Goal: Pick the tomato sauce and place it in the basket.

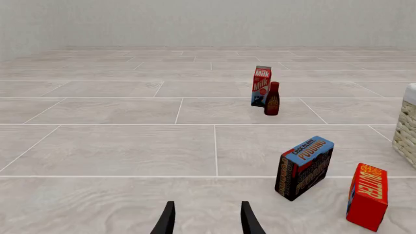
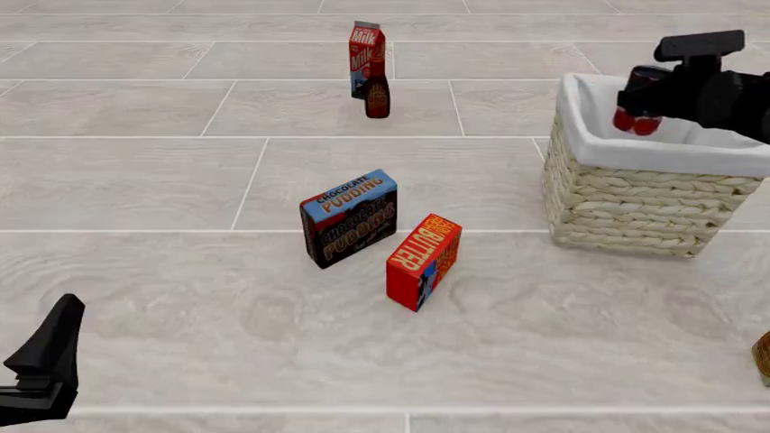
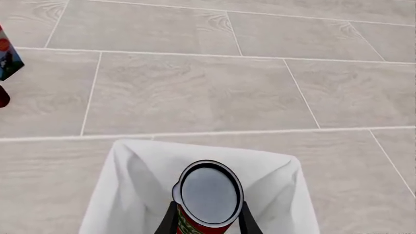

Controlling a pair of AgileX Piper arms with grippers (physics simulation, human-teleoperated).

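A pale surface printed with a large wood-grain tile pattern and thin light seams [image 2: 241, 180] is seen running back to a plain light wall. At the right of the front view a squarish woven wicker basket [image 2: 626, 203] is set, its white cloth lining [image 3: 130, 195] folded over the rim. Above its open mouth the tomato sauce [image 2: 637, 115], a small cylindrical can with a red label and a light grey metal top, is held upright by the right gripper [image 3: 208, 222], whose dark fingers are pressed against the can's two sides; the can is seen clear of the lining, not resting in the basket. The left gripper [image 1: 206, 219] is kept low at the near left, its two fingers parted with nothing between them. Near the middle a chocolate pudding box [image 2: 349, 216] and a red-orange butter box [image 2: 424, 262] are stood just beside each other, both slightly tilted. Farther back a milk carton [image 2: 366, 56] is stood with a dark brown bottle [image 2: 378, 97] just in front of it. Wide bare floor is left between the left gripper and the boxes.
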